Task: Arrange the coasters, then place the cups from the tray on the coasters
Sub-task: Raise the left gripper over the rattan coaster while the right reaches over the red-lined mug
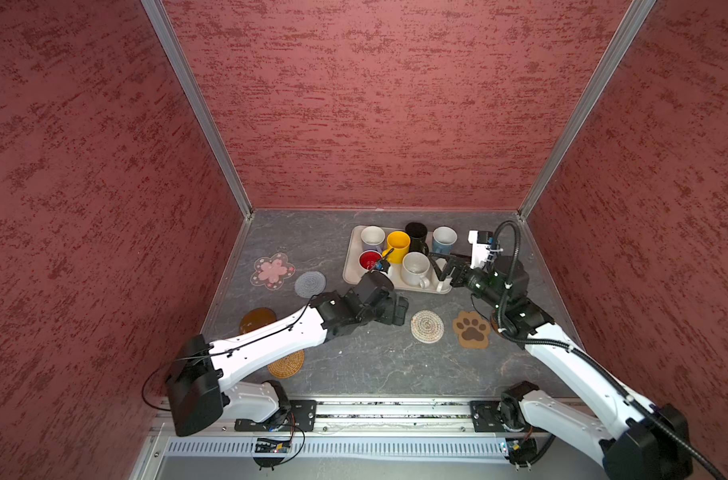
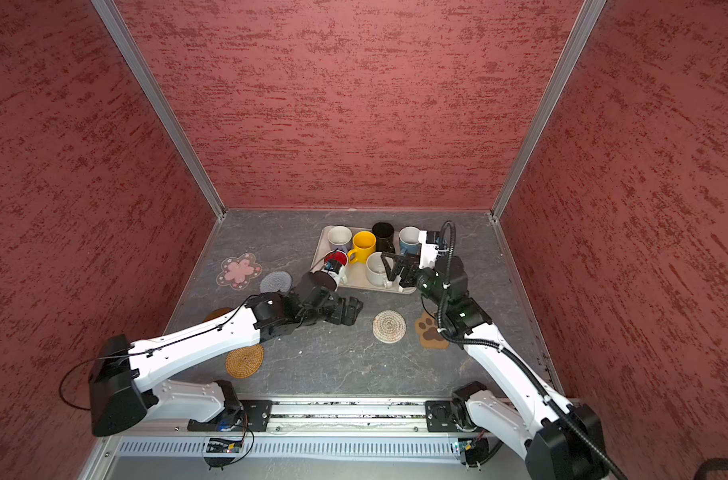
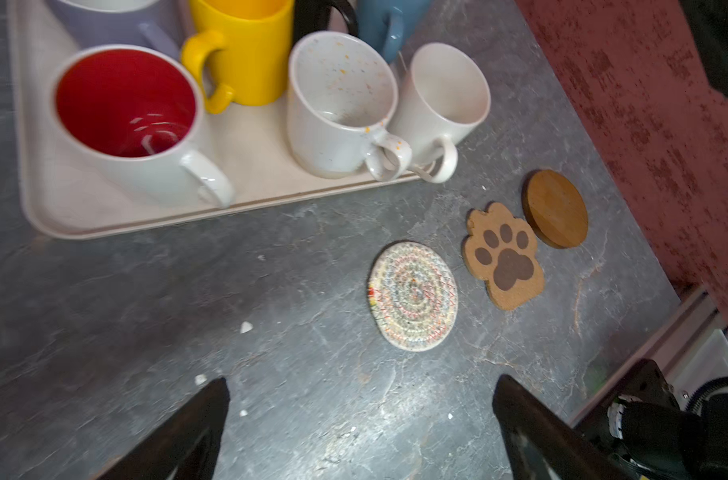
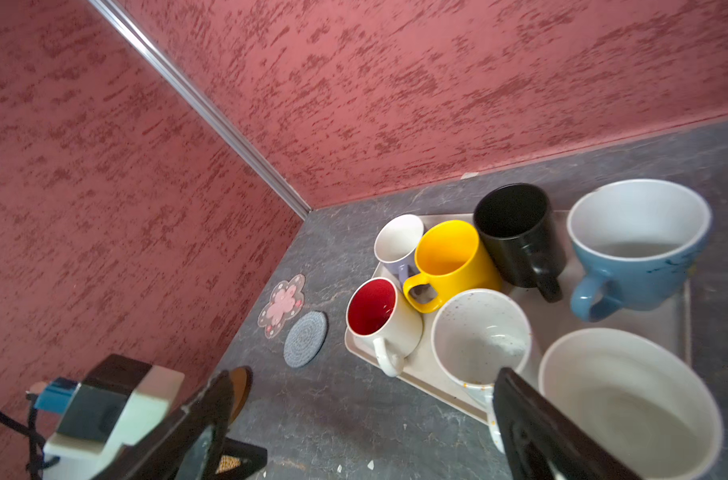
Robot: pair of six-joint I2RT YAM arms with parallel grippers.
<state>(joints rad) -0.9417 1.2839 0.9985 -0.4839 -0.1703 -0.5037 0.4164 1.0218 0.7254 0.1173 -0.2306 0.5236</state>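
Note:
The beige tray (image 1: 350,272) at the back holds several cups, among them yellow (image 1: 397,246), black (image 1: 416,234), light blue (image 1: 444,239), red-inside (image 1: 370,261) and speckled white (image 1: 415,268). Coasters lie on the table: pink flower (image 1: 273,270), grey-blue round (image 1: 310,284), orange-tan woven (image 1: 286,364), beige woven (image 1: 427,326), paw (image 1: 471,329) and a wooden disc (image 3: 557,214). My left gripper (image 3: 362,386) is open and empty over bare table near the beige woven coaster (image 3: 413,296). My right gripper (image 4: 364,376) hangs open by the tray's front edge, next to the speckled cup (image 4: 480,334).
Red walls close in the table on three sides. A second wooden disc (image 1: 257,319) lies partly under my left arm. My right arm covers the table's right side, above the paw coaster. A metal rail (image 1: 395,409) runs along the front edge.

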